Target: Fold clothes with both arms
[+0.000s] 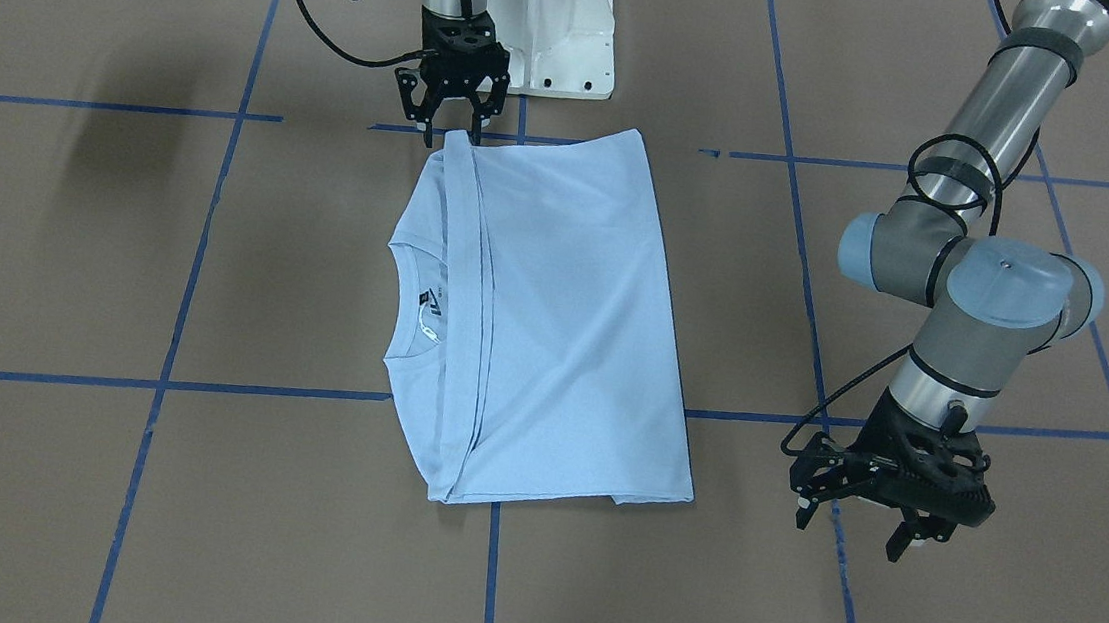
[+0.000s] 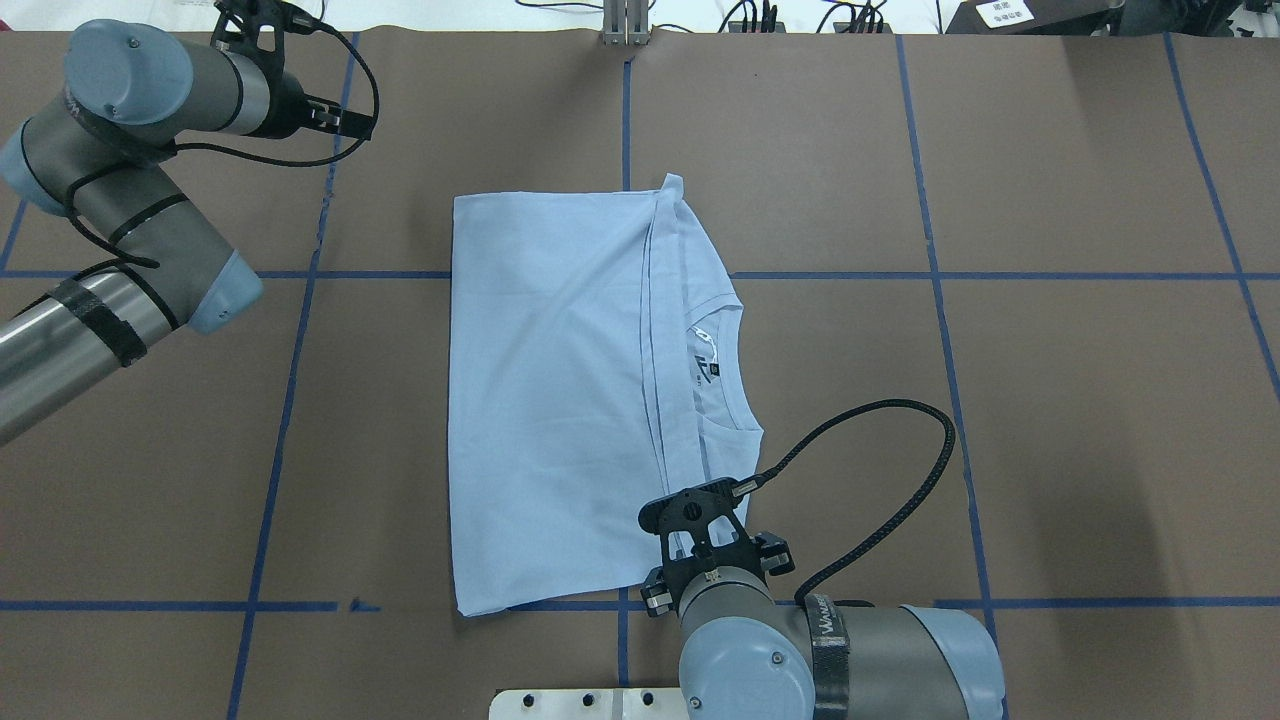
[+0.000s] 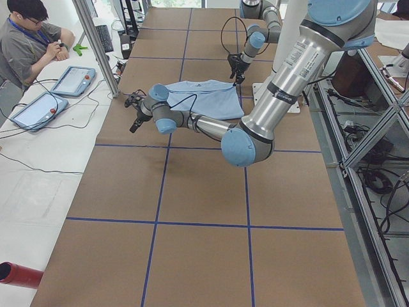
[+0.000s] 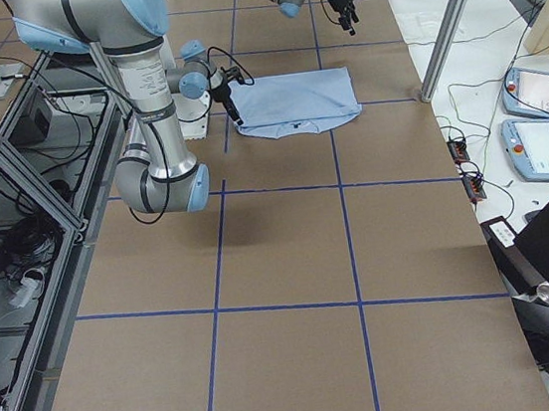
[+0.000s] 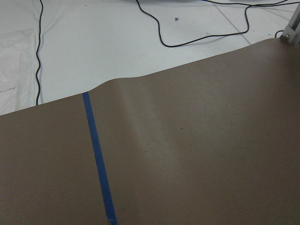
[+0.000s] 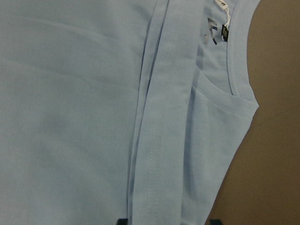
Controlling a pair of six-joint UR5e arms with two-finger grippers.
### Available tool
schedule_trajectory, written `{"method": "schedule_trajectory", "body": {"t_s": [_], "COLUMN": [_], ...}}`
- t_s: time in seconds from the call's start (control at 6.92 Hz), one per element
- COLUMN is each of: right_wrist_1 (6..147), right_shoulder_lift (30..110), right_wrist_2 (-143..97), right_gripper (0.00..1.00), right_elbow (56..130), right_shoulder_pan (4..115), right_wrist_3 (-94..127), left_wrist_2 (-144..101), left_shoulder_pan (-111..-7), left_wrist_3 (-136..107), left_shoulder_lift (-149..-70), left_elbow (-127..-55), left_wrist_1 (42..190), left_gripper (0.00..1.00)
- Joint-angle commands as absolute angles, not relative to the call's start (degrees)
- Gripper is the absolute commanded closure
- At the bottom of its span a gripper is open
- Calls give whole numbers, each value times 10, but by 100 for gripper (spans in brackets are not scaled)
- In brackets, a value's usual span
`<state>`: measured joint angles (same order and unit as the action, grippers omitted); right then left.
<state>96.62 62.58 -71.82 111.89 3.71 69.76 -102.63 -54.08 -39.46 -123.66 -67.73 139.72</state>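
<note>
The light blue T-shirt (image 1: pixel 554 322) lies folded flat in the table's middle, its hem laid up near the round collar (image 1: pixel 415 304). The dark neck label (image 2: pixel 708 368) and white tag show; the chest print is hidden. My right gripper (image 1: pixel 450 130) is open and empty, hovering over the shirt's shoulder corner nearest my base. It also shows in the overhead view (image 2: pixel 700 545). The right wrist view shows the folded hem strip (image 6: pixel 161 140) and collar close below. My left gripper (image 1: pixel 854 537) is open and empty, off the shirt's side opposite the collar near the far table edge.
Brown paper with blue tape lines (image 1: pixel 167 383) covers the table (image 1: pixel 49 468). The white pedestal base (image 1: pixel 559 26) stands just behind the right gripper. The left wrist view shows the table's far edge (image 5: pixel 140 79) and cables. An operator (image 3: pixel 29 41) sits beyond that edge with tablets.
</note>
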Motion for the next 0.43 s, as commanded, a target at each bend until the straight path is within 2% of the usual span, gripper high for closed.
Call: {"method": "schedule_trajectory", "body": {"t_s": [0.0, 0.14, 0.29], "right_wrist_1": [966, 966, 966], "right_shoulder_lift": [625, 623, 621], "right_wrist_2": [-718, -718, -718], "right_gripper": [67, 68, 73], "right_elbow": [1121, 1121, 1120], "right_shoulder_pan": [35, 34, 34], "right_wrist_3": [698, 698, 698], "left_wrist_2": [-1026, -1026, -1026], "left_shoulder_pan": [-541, -541, -541], "left_wrist_3": [-395, -395, -395], "left_shoulder_lift": [-1234, -1231, -1231], "left_elbow": [-681, -685, -685], "left_wrist_1": [1397, 1397, 1397], "left_gripper": [0, 0, 0]}}
